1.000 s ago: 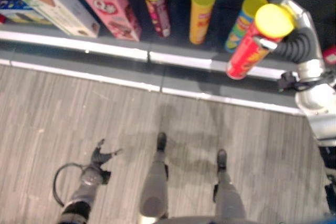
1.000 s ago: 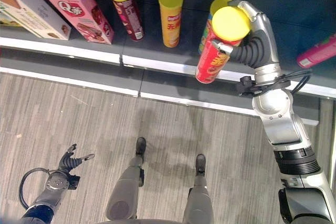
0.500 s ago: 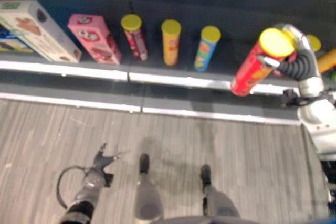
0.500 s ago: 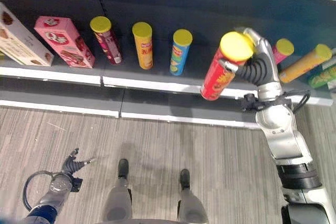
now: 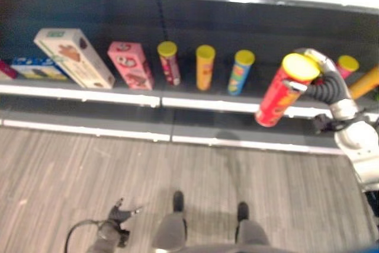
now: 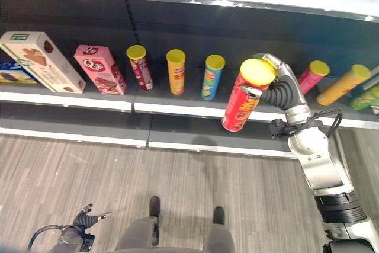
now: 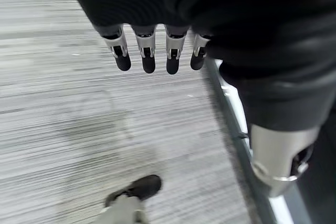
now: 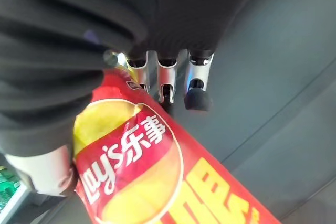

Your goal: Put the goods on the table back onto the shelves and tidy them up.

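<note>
Camera has pulled back and tilted up over the last second: the whole shelf row now sits in frame plus the lit edge of the shelf above, so most of the apparent shift is view motion, not goods moving. Right hand is clenched around the red can near its yellow lid, same grasp as a second ago; the right wrist view confirms the fingers are wrapped over the can body. Can is tilted, lid toward the far right, base hanging out over the shelf's front lip, not touching the board. Relative to the row it now sits right of the blue can, where earlier it overlapped that can, so the arm has carried it right toward the open gap between the blue can and the pink can leaning at the far right. Left of the gap the row reads blue can, yellow can, maroon can, pink box, then the large white box and a blue packet at far left. Left hand hangs low near the floor, fingers relaxed and straight, holding nothing. Judgement: placement is not done yet; the can needs to be stood upright and pushed back into that gap, with clearance from the blue can the main risk.
</note>
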Robot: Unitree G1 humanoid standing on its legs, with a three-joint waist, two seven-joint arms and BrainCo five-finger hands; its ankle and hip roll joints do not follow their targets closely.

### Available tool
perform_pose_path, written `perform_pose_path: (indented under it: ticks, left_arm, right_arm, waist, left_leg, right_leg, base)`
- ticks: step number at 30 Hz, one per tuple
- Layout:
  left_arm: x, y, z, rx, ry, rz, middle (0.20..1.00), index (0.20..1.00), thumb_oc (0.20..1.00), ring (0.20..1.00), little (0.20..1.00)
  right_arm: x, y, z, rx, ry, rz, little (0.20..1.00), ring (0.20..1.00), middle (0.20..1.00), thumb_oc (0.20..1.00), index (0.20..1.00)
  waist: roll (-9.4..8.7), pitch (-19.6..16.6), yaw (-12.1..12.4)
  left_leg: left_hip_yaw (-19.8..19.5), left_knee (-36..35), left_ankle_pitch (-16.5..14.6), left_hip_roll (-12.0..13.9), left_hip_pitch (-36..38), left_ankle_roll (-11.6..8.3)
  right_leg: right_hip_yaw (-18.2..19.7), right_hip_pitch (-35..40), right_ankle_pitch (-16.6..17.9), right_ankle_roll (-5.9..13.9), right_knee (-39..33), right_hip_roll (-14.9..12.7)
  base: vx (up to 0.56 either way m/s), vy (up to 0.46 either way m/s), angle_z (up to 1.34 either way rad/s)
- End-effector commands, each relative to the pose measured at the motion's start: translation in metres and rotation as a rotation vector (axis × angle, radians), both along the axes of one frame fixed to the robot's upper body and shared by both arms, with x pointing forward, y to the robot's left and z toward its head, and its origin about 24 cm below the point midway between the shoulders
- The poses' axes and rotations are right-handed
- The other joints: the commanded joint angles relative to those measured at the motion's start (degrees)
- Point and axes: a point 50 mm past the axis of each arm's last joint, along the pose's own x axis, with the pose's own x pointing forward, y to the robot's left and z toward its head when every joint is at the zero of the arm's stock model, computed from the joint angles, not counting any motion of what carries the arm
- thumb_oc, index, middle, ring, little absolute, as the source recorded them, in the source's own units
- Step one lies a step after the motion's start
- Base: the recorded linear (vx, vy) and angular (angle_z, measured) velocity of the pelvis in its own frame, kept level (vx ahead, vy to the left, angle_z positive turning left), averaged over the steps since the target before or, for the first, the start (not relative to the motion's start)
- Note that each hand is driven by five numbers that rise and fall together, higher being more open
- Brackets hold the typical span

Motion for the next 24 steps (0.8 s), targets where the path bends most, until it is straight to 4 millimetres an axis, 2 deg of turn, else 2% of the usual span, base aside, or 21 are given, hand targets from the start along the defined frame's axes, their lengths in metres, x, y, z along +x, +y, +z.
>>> perform_pose_path:
  ticks: [1,3,8,10,11,12,13,15,17,18,20,22,24]
  left_arm:
    - [0.008,0.004,0.006,0.010,-0.058,0.032,1.000,1.000,1.000,1.000,1.000]
    - [0.005,0.004,0.005,0.005,-0.055,0.057,1.000,1.000,1.000,1.000,1.000]
    - [-0.008,0.007,0.000,-0.014,-0.042,0.139,1.000,1.000,1.000,1.000,1.000]
    - [-0.008,0.008,0.001,-0.018,-0.063,0.166,1.000,1.000,1.000,1.000,1.000]
    - [-0.008,0.007,0.001,-0.019,-0.063,0.166,1.000,1.000,1.000,1.000,1.000]
    - [-0.005,0.006,0.003,-0.042,-0.088,0.166,1.000,1.000,1.000,1.000,1.000]
    - [-0.003,0.004,0.004,-0.042,-0.101,0.162,1.000,1.000,1.000,1.000,1.000]
    - [0.000,-0.005,0.001,-0.095,-0.134,0.210,1.000,1.000,1.000,1.000,1.000]
    - [0.000,-0.013,0.000,-0.110,-0.144,0.189,1.000,1.000,1.000,1.000,1.000]
    - [0.001,-0.016,0.001,-0.122,-0.146,0.172,1.000,1.000,1.000,1.000,1.000]
    - [0.000,-0.017,0.000,-0.140,-0.139,0.170,1.000,1.000,1.000,1.000,1.000]
    - [-0.002,-0.020,-0.002,-0.143,-0.116,0.148,1.000,1.000,1.000,1.000,1.000]
    - [-0.011,-0.019,-0.006,-0.123,-0.079,0.136,1.000,1.000,1.000,1.000,1.000]
  right_arm:
    - [0.002,0.015,0.032,0.023,-0.134,0.105,0.200,0.200,0.200,0.200,0.200]
    - [0.003,0.018,0.033,0.017,-0.131,0.119,0.200,0.200,0.200,0.200,0.200]
    - [0.001,0.021,0.040,-0.030,-0.138,0.137,0.200,0.200,0.200,0.200,0.200]
    - [0.002,0.025,0.042,-0.059,-0.130,0.161,0.200,0.200,0.200,0.200,0.200]
    - [0.003,0.025,0.042,-0.059,-0.130,0.162,0.200,0.200,0.200,0.200,0.200]
    - [-0.001,0.023,0.052,-0.084,-0.168,0.156,0.200,0.200,0.200,0.200,0.200]
    - [0.001,0.028,0.049,-0.081,-0.151,0.181,0.200,0.200,0.200,0.200,0.200]
    - [0.001,0.034,0.050,-0.106,-0.147,0.193,0.200,0.200,0.200,0.200,0.200]
    - [-0.001,0.034,0.048,-0.106,-0.146,0.197,0.200,0.200,0.200,0.200,0.200]
    - [-0.002,0.033,0.048,-0.120,-0.140,0.194,0.200,0.200,0.200,0.200,0.200]
    - [-0.005,0.032,0.047,-0.160,-0.133,0.182,0.200,0.200,0.200,0.200,0.200]
    - [-0.006,0.032,0.045,-0.168,-0.126,0.180,0.200,0.200,0.200,0.200,0.200]
    - [-0.003,0.036,0.046,-0.188,-0.141,0.187,0.200,0.200,0.200,0.200,0.200]
  waist:
    - [2.47,-1.25,1.18]
    - [2.61,-0.87,1.14]
    - [1.54,-0.70,1.44]
    - [0.51,-0.89,1.88]
    - [0.67,-0.83,1.97]
    - [-0.81,-2.37,3.44]
    - [-1.01,-2.52,3.44]
    - [-0.12,-2.37,3.36]
    - [0.44,-2.92,2.63]
    - [0.49,-3.35,2.49]
    - [0.73,-3.68,2.64]
    - [1.39,-3.53,2.84]
    - [2.76,-2.81,3.70]
  left_leg:
    - [-3.54,0.41,-9.77,-0.20,6.48,-1.14]
    - [-4.13,0.83,-11.07,1.36,8.38,-2.10]
    - [-5.18,1.38,-13.45,6.71,12.59,-5.35]
    - [-5.15,-0.31,-12.85,10.77,15.22,-7.69]
    - [-4.98,-0.56,-12.81,10.96,15.52,-7.76]
    - [-4.37,-1.12,-12.48,12.63,16.43,-9.40]
    - [-3.69,-1.73,-10.33,14.80,16.65,-10.16]
    - [-5.24,0.19,-1.59,17.28,13.47,-11.20]
    - [-3.46,1.18,1.01,17.95,12.26,-8.50]
    - [-2.32,1.71,1.71,17.01,11.17,-7.74]
    - [-1.33,1.93,-2.15,11.94,7.37,-6.28]
    - [-1.56,1.73,-3.06,7.54,2.85,-5.94]
    - [-2.18,0.57,-3.30,5.84,2.33,-5.31]
  right_leg:
    - [-1.96,-5.28,0.94,0.57,-4.61,0.83]
    - [-3.46,-6.26,1.92,0.86,-6.71,-1.36]
    - [-6.15,-7.74,4.93,2.37,-9.48,-6.29]
    - [-6.66,-8.79,6.68,2.37,-8.23,-6.25]
    - [-6.61,-8.76,6.56,2.37,-8.10,-6.04]
    - [-7.61,-6.19,3.95,2.37,-7.53,-5.95]
    - [-7.03,-5.90,3.30,2.37,-3.97,-4.75]
    - [-6.10,-5.81,-0.56,1.88,-0.34,-2.79]
    - [-6.75,-4.29,-2.52,0.10,-0.46,-1.35]
    - [-7.09,-3.80,-2.81,-0.60,-0.79,-0.78]
    - [-7.84,-2.33,-3.57,-1.33,-2.01,0.02]
    - [-8.41,-1.37,-3.53,-1.76,-3.07,0.76]
    - [-8.56,-1.04,-4.11,-1.78,-2.52,1.99]
  base:
    - [0.12,-0.208,-0.31]
    - [0.14,-0.274,-0.24]
    - [0.16,-0.452,0.23]
    - [0.13,-0.732,-0.06]
    - [0.15,-0.624,-0.16]
    - [0.15,-0.596,-0.13]
    - [0.15,-0.684,-0.03]
    - [0.03,-0.406,0.05]
    - [0.02,-0.333,0.31]
    - [0.03,-0.303,0.50]
    - [0.03,-0.266,0.81]
    - [0.02,-0.134,0.88]
    - [0.00,-0.016,0.30]
